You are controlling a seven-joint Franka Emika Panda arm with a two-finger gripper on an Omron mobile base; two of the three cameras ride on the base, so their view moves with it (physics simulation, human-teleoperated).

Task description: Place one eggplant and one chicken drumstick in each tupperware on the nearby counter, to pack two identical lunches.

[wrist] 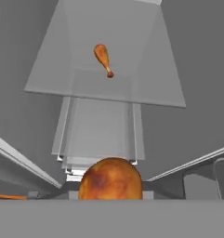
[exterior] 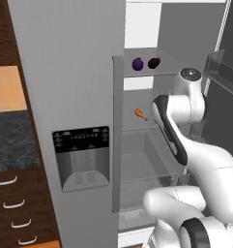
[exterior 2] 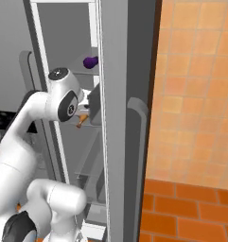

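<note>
My gripper (wrist: pixel 111 196) is shut on a chicken drumstick (wrist: pixel 111 179), whose round orange-brown end bulges up between the fingertips and hides them. A second drumstick (wrist: pixel 102 58) lies on a glass fridge shelf (wrist: pixel 53 79) further in; it is also in the left base view (exterior: pixel 140 114). A drumstick (exterior 2: pixel 81 120) shows at shelf level beside the hand; which one it is I cannot tell. Two dark-purple eggplants (exterior: pixel 138 63) (exterior: pixel 153 63) sit on the shelf above, one of them in the right base view (exterior 2: pixel 90 62). The tupperware is out of view.
The arm reaches into the open fridge past the grey door with the dispenser panel (exterior: pixel 81 157). Door bins (exterior: pixel 224 72) hang at the right. The dark speckled counter (exterior: pixel 9 140) and brown drawers (exterior: pixel 11 208) lie left of the fridge. An orange tiled wall (exterior 2: pixel 196 118) stands at the right.
</note>
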